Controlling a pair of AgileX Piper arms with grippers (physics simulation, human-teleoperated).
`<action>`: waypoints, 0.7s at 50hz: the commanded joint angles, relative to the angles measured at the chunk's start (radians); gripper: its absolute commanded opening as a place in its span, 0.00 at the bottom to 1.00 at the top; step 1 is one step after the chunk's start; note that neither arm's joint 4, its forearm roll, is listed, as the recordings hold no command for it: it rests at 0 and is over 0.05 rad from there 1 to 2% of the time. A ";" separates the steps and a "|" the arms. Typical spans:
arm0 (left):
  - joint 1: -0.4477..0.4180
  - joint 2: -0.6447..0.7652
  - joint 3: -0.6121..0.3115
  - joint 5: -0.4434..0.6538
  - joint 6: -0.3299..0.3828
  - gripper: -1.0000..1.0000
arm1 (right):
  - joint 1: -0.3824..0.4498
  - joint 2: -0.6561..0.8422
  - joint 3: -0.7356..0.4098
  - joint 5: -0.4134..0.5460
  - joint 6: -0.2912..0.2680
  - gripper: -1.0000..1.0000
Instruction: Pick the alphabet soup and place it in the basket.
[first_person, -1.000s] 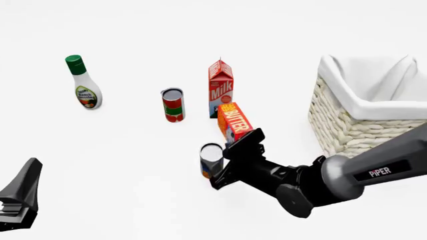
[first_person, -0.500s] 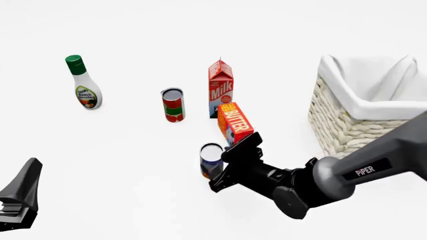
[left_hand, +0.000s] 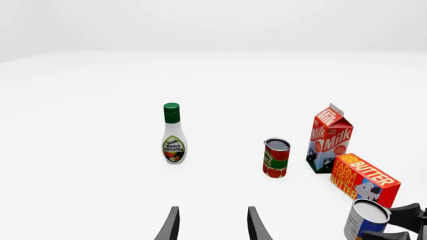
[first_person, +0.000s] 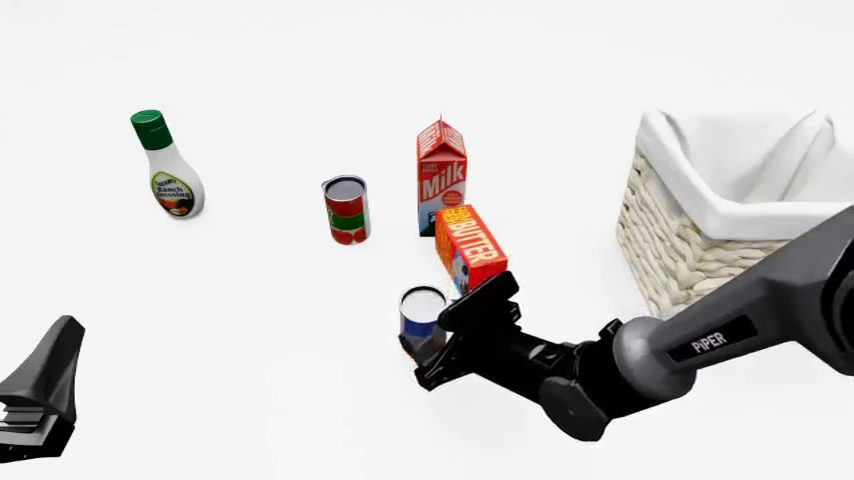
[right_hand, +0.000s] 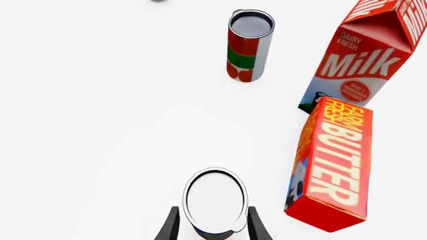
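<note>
Jaws of the right gripper (right_hand: 209, 226) flank the alphabet soup (first_person: 423, 318), one finger each side; firm contact not confirmable. Can stands upright on the table (first_person: 240, 300), just before the butter box (first_person: 470, 246) (basket (first_person: 721, 250) well off right). Left gripper (left_hand: 210, 225) gapes, holding nothing.

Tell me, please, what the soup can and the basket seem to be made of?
Soup can: probably metal, given its smooth silvery-white lid, with a glossy printed blue label. Basket: woven cream wicker, shown by its ribbed braided strands, lined with matte white cloth that folds over the rim.
</note>
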 joint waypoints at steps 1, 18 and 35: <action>0.000 0.000 0.000 0.000 0.000 1.00 | 0.002 0.007 -0.004 0.000 0.001 1.00; 0.000 0.000 0.000 0.000 0.000 1.00 | -0.001 0.005 0.001 -0.006 0.001 0.00; 0.000 0.000 0.000 0.000 0.000 1.00 | 0.008 -0.064 0.033 -0.004 0.000 0.00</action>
